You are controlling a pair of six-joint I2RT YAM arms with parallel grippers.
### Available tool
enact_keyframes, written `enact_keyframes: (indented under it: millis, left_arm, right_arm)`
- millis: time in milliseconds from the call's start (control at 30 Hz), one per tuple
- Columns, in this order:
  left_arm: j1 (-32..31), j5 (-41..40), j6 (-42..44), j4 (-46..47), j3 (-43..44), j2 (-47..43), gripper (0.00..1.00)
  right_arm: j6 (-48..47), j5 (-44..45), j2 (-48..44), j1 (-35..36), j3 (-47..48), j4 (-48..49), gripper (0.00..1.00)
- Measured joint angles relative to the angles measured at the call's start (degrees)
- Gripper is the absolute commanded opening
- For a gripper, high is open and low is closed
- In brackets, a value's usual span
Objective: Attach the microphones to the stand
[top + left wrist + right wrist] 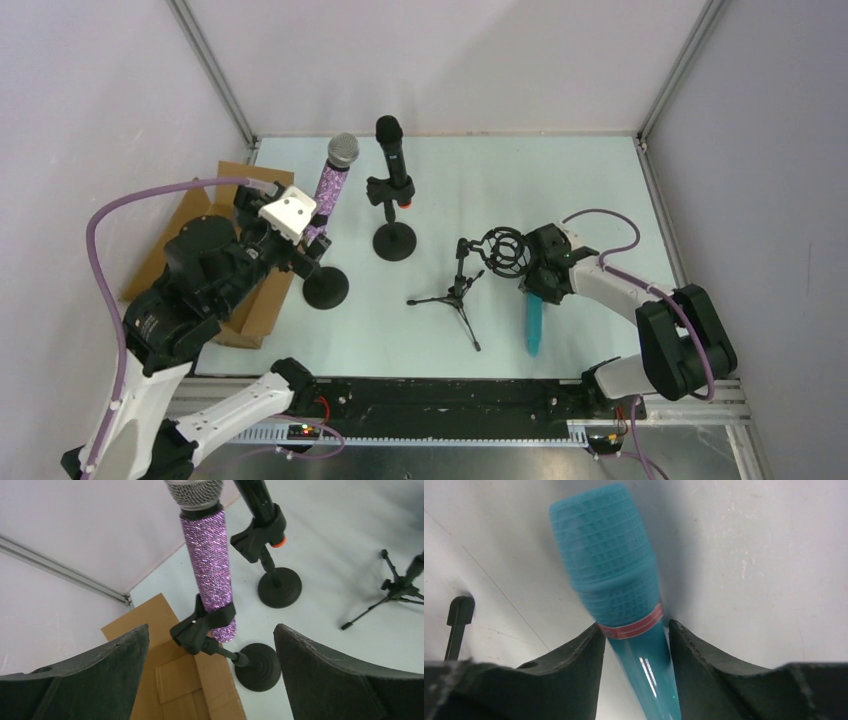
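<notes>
Three microphones show from above: the purple microphone (337, 178) and black microphone (392, 155) sit clipped on stands (394, 241) upper centre. The light blue microphone (534, 325) lies lower right, its head hidden under the right gripper (547, 285).

Left wrist: the left gripper (211, 629) has jaws wide apart, and the purple microphone's head is cut off.

Right wrist: jaws closing on the light blue microphone's handle, whose lower end is cut off.

Colour rundown: the slim purple-glitter microphone (209, 575) is sparkly all over, with a silver mesh head. The slim all-black microphone (393, 155) has an orange-red bit at its bottom end. The slim teal-blue plastic microphone (619, 595) has a grid-patterned head with a thin red band under it. Round-based black metal stands (394, 242), flat brown cardboard (155, 611), pale mint tabletop (560, 180), lilac rubbery cables (200, 183).
</notes>
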Motion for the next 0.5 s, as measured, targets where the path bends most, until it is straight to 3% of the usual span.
enact_keyframes:
  millis: [67, 200, 267, 500]
  left_arm:
    - [0.04, 1.51, -0.33, 0.00, -1.51, -1.29, 0.98]
    - [0.04, 3.23, -0.44, -0.33, -2.91, -1.36, 0.98]
    - [0.04, 3.45, -0.39, -0.42, -2.99, -0.87, 0.98]
    - [0.04, 3.76, -0.33, -0.39, -3.02, 0.28, 0.98]
  right_arm:
    - [0.20, -0.22, 0.17, -0.52, -0.02, 0.68, 0.43]
    - [0.66, -1.79, -0.02, -2.29, -0.07, 1.81, 0.10]
    - [0.96, -2.62, -1.07, -3.85, -0.13, 1.90, 0.00]
    - [-1.22, -2.97, -16.35, -10.82, 1.16, -1.92, 0.00]
